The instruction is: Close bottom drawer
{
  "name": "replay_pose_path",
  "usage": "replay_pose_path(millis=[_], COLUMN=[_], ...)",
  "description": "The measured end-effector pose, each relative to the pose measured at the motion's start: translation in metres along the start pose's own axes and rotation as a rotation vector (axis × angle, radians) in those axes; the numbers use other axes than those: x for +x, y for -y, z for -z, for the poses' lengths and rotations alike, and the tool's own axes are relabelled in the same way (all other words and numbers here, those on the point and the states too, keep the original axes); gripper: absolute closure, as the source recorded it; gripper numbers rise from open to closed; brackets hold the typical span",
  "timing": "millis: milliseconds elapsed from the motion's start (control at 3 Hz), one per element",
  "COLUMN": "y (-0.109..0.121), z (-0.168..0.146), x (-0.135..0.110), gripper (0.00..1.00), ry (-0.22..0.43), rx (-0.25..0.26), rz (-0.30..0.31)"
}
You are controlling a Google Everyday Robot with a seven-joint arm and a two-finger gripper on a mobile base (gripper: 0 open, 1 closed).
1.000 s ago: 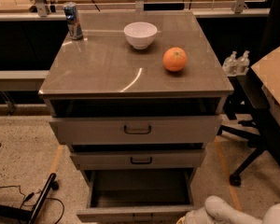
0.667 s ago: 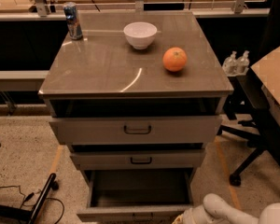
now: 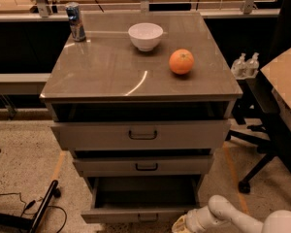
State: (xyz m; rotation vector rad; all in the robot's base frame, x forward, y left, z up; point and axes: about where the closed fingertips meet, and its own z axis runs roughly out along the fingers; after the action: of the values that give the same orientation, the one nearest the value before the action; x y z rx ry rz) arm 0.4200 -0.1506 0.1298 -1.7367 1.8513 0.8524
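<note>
The bottom drawer [image 3: 136,212] of the grey-brown cabinet is pulled far out, its empty inside showing and its low front at the lower frame edge with a small dark handle [image 3: 147,218]. My gripper [image 3: 180,225] is at the bottom edge, just below the drawer front's right end, on the white arm [image 3: 223,215] that comes in from the lower right. Most of the gripper is in view. The middle drawer [image 3: 145,165] and top drawer [image 3: 141,134] also stand partly out.
On the cabinet top [image 3: 111,67] are a white bowl [image 3: 145,35], an orange [image 3: 181,61] and a blue can [image 3: 76,21]. A black chair base [image 3: 262,144] stands to the right. Cables and a black bar [image 3: 39,212] lie on the floor at left.
The arm and gripper have shifted slightly left below the drawer front's right end. The drawer has moved in slightly.
</note>
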Motion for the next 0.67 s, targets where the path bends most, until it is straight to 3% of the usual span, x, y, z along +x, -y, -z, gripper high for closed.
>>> replay_pose_path(millis=[667], y=[0.044], z=[-0.005], x=[-0.018], gripper=[1.00], ry=[0.012], rx=[0.018], rz=[0.042])
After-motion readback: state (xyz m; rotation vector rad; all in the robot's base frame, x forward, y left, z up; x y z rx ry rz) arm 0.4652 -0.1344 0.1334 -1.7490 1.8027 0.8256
